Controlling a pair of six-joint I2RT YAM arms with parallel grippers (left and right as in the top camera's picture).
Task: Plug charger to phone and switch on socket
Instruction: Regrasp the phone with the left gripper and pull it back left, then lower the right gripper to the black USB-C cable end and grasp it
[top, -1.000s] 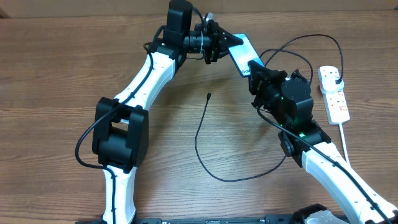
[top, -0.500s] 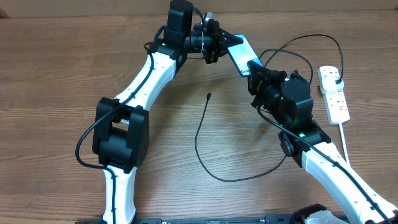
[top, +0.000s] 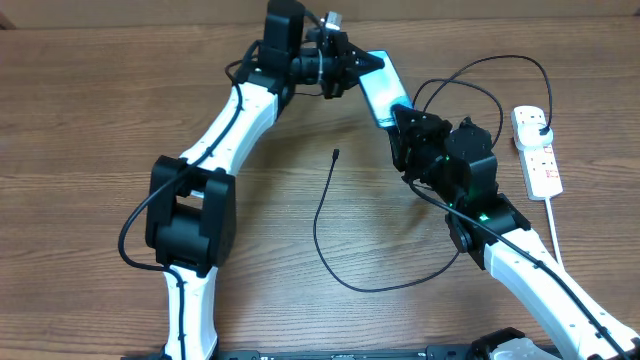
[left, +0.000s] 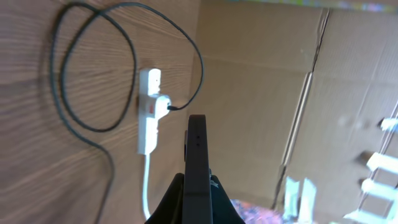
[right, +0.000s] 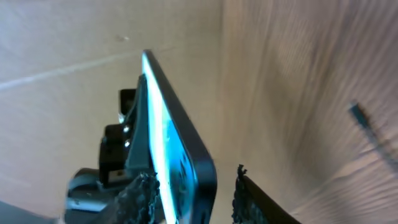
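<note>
phone (top: 380, 85): far side of the counter (top: 90, 150), between the two arms, tilted with its blue screen partly up; it looks lifted off the wood.
left jaws: closed tight on the phone's far-left end. in the left wrist view the phone (left: 198, 168) runs edge-on straight out from between the fingers (left: 169, 202).
left arm (top: 240, 110): stretched from the near edge up to the far side, wrist bent right toward the phone.
right jaws: parted around the phone's near-right end. one pad (right: 140, 193) sits at the screen side of the phone (right: 180, 155), the other pad (right: 249, 193) stands off it with a gap, so no grip.
right arm (top: 520, 260): comes in from the near right, wrist angled up-left.
charger (top: 318, 225): on the counter, connector tip free in front of the phone, cable looping under the right arm to the socket.
socket (top: 538, 150): far right, charger plugged in; switch state cannot tell.
</note>
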